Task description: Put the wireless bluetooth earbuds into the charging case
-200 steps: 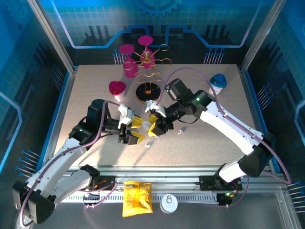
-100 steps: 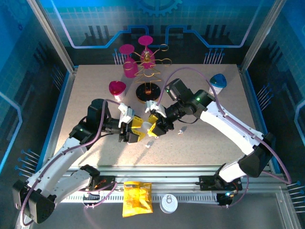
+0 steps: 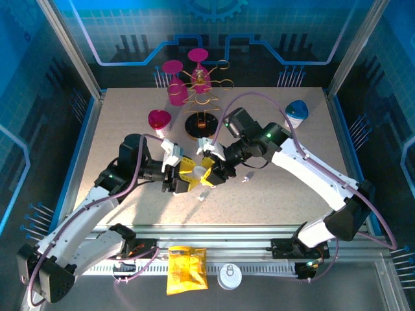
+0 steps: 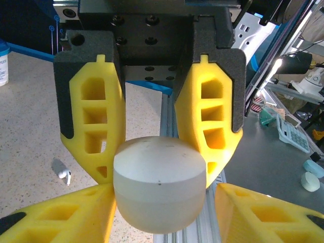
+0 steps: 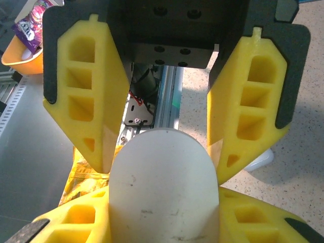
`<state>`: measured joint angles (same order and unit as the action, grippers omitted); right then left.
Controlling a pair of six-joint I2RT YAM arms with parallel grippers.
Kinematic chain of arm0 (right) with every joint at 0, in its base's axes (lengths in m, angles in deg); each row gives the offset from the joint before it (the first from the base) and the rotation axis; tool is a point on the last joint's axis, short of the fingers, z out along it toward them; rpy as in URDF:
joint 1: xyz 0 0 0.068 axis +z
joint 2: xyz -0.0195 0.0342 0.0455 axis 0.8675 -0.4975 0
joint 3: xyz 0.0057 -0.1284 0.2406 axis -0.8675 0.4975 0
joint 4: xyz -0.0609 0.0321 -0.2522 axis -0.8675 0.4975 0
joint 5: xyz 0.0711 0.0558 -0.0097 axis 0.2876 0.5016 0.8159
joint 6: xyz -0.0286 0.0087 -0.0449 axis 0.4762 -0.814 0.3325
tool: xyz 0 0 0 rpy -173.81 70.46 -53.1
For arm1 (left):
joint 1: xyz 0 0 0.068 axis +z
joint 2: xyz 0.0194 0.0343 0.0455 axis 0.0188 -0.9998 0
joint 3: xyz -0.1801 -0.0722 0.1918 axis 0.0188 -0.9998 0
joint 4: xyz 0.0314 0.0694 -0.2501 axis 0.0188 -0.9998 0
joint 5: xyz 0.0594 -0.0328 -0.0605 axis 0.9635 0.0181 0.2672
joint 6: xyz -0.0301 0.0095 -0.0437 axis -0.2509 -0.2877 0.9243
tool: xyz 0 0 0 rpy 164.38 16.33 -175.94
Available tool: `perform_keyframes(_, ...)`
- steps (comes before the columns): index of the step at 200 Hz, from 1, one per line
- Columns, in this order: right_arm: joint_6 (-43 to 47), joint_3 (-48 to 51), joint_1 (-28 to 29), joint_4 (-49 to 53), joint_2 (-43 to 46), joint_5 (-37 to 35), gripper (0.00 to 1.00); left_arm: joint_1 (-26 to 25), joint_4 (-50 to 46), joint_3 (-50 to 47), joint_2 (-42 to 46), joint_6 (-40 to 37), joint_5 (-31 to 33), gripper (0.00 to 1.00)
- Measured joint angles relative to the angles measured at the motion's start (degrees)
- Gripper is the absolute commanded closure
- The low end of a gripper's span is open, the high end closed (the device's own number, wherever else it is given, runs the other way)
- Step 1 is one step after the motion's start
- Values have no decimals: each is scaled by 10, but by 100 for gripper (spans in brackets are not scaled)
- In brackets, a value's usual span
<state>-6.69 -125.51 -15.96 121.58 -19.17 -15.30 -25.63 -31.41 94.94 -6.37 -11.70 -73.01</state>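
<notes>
L fingers narrowed, case betw both pairs

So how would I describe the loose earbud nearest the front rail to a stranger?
On the speckled table, find the white charging case where the left gripper and right gripper meet. Just on the rail side of it lies a tiny white earbud. It is far smaller than the case, and closer to the rail than the other loose earbud to its right.

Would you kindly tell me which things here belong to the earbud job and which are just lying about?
Job: white pebble-shaped plastic charging case; tiny white plastic earbuds.
Lying about: pink wine glasses on gold wire rack; blue-lidded white tub; yellow snack bag.
</notes>
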Motion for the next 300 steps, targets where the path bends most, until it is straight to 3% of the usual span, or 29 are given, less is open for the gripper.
perform_keyframes(59,0,0,1,5,0,-10,75,0,0,0,-3,8,3,64)
perform_keyframes(107,-5,5,1,-5,9,-18,48,0,7,0,-2,7,6,66)
perform_keyframes(144,-14,20,1,-35,17,-18,41,0,26,0,4,7,8,65)
perform_keyframes(213,-37,66,-18,-68,51,-4,51,0,31,-1,21,7,27,65)
perform_keyframes(249,-42,66,-19,-75,55,5,48,0,34,-1,19,7,28,65)
perform_keyframes(257,-42,66,-19,-76,55,7,51,0,35,-1,17,7,28,65)
perform_keyframes(281,-46,67,-22,-78,55,10,72,-1,35,-1,13,7,27,65)
perform_keyframes(300,-44,68,-24,-77,55,10,76,-1,35,-1,13,7,27,61)
